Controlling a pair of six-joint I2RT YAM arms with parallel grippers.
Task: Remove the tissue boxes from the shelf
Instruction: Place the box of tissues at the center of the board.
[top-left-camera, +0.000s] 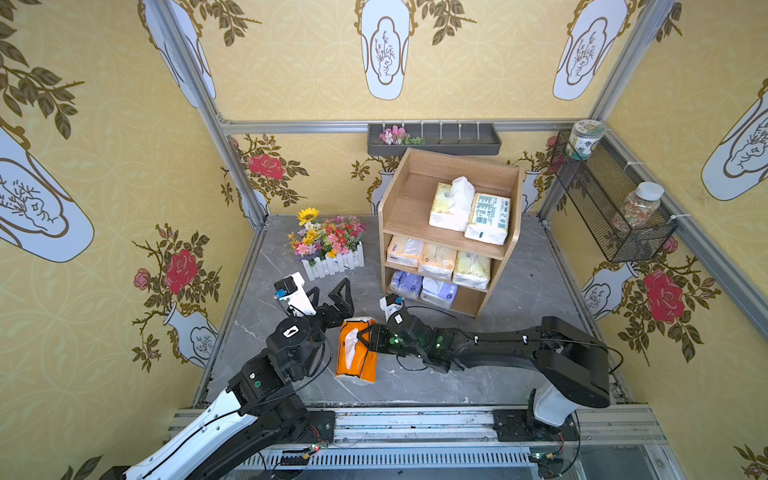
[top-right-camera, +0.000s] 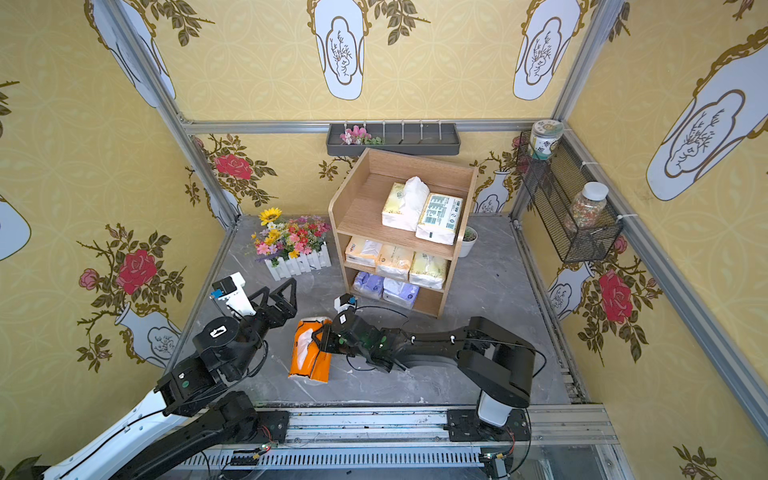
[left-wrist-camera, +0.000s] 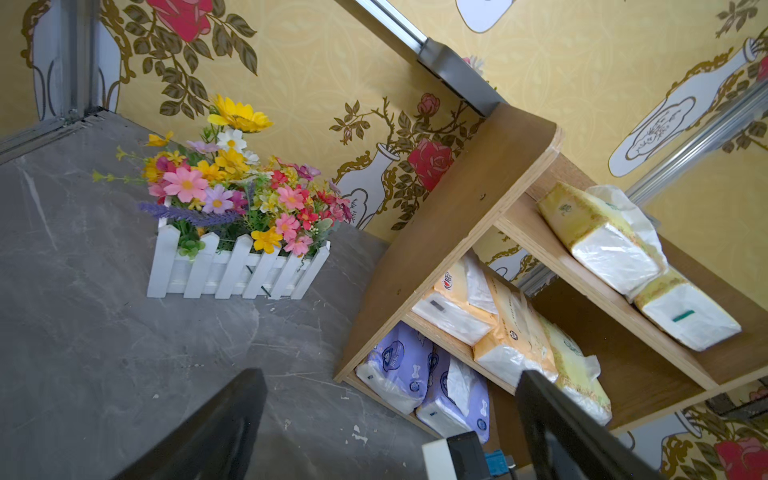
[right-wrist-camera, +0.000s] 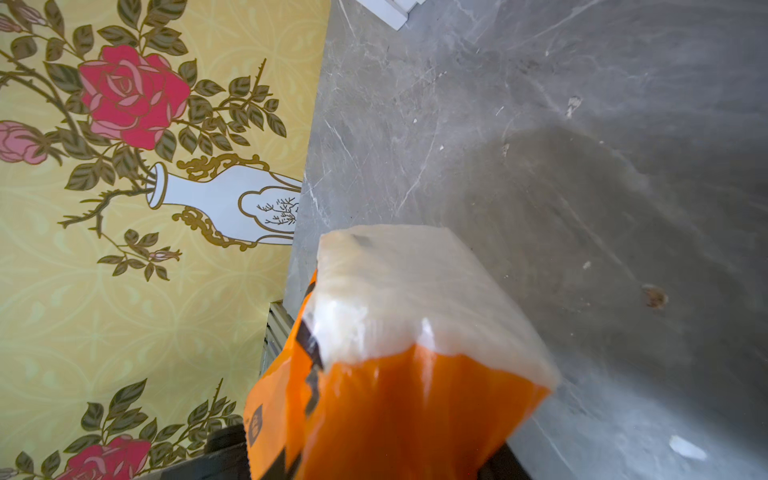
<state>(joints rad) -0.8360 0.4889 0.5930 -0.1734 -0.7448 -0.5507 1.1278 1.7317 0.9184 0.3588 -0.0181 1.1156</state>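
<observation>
Over the near grey marbled tabletop, the right gripper clamps the soft orange plastic-wrapped tissue pack; lower it flat before releasing.

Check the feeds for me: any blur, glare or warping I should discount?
Right wrist: orange pack fills much of the frame, motion-smeared, glare streaks on its wrap. Left wrist: shelf and flower box sharp. Both top views: evenly lit, sharp, wide-angle splay of the corner posts.

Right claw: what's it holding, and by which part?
Right claw pinches the orange pack on its long side, near the end toward the shelf. Left claw is empty.
</observation>
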